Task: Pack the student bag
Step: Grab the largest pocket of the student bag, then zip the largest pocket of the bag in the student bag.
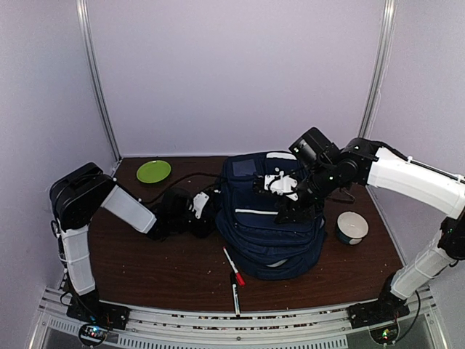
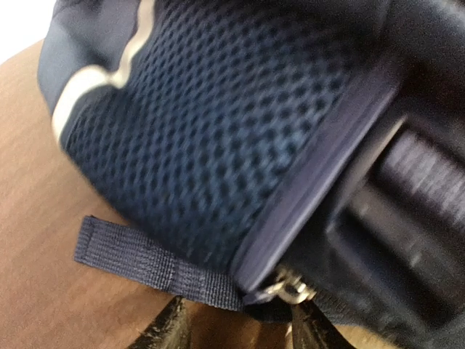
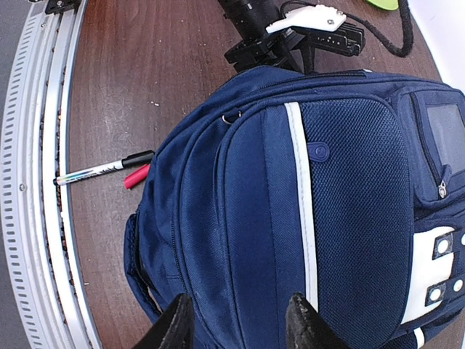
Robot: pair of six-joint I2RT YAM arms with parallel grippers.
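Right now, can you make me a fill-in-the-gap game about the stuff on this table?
1. The backpack is dark ____.
2. The plate near the back wall is ____.
3. The number of pens lying beside the backpack is ____.
Missing words: blue, green, two.

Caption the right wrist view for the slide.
Right claw open over the navy student bag; a black-capped marker lies on the table beside it.
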